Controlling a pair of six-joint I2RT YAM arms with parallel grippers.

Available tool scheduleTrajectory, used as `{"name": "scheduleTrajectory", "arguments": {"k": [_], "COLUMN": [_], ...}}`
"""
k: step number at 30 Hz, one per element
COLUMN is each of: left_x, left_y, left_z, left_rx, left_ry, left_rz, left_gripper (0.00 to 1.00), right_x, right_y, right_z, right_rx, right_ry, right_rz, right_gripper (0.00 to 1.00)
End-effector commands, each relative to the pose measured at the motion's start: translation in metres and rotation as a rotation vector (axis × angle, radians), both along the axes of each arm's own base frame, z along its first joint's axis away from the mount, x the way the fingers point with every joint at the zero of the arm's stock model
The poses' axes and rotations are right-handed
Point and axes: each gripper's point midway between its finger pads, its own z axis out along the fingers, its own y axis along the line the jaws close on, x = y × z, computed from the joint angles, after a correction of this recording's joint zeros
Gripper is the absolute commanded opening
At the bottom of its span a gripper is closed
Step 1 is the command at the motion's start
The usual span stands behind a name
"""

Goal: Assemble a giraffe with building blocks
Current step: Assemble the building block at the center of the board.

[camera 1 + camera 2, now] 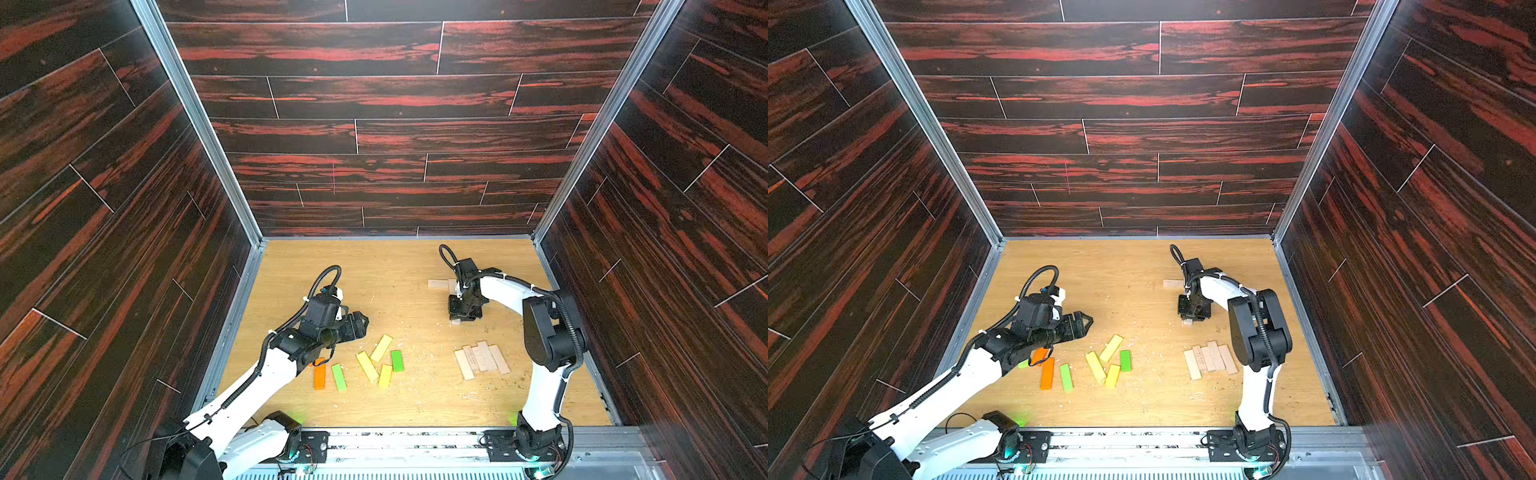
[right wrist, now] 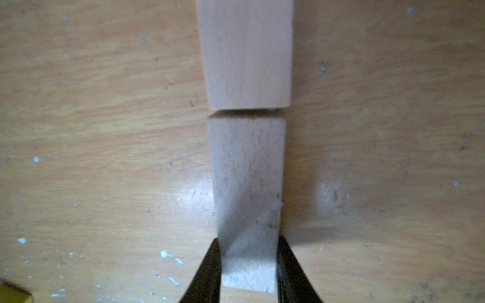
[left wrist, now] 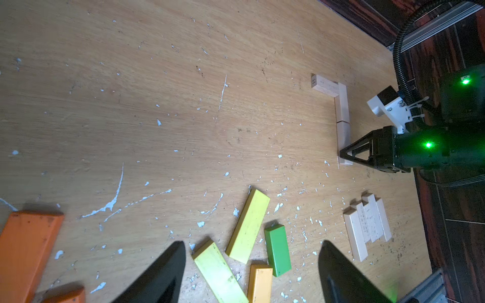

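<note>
Oak-look tabletop (image 1: pixel 395 270) carries everything. My left gripper (image 1: pixel 1086 322) hovers spread and empty over the coloured planks (image 1: pixel 381 348), which lie scattered near my left arm. A tidy row of pale planks (image 1: pixel 482 359) waits by my right arm. Farther back, the giraffe's first pale pieces (image 3: pixel 341 110) form an L. My right gripper (image 2: pixel 249 241) pinches the held plank (image 2: pixel 246 170) across its width at the near end. It sits almost butted against its neighbour (image 2: pixel 246 52), with a hairline gap between. I judge these planks light, rigid and smooth-sided, so they may pivot in a tip grip. Holding nearer the middle would steady them.
</note>
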Motion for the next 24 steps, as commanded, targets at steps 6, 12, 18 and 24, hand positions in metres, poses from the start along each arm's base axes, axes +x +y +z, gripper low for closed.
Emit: {"name": "scheduleTrajectory", "arguments": {"k": [6, 12, 18, 24], "left_x": [0.001, 0.002, 0.001, -0.001], "left_y": [0.003, 0.004, 0.003, 0.004], "left_z": [0.006, 0.008, 0.010, 0.014], "left_rx": [-0.001, 0.000, -0.004, -0.008], "left_ry": [-0.025, -0.026, -0.031, -0.039], "left_rz": [0.012, 0.012, 0.009, 0.010], "left_gripper": [0.82, 0.82, 0.82, 0.82], "right_x": [-0.011, -0.009, -0.009, -0.022], "right_y": [-0.008, -0.008, -0.006, -0.011], "right_z": [-0.023, -0.017, 0.001, 0.035], "right_rx": [-0.060, -0.060, -0.044, -0.049], "right_ry": [0.071, 0.061, 0.030, -0.022], "right_rz": [0.006, 0.005, 0.014, -0.003], "right_gripper": [0.32, 0.40, 0.52, 0.59]}}
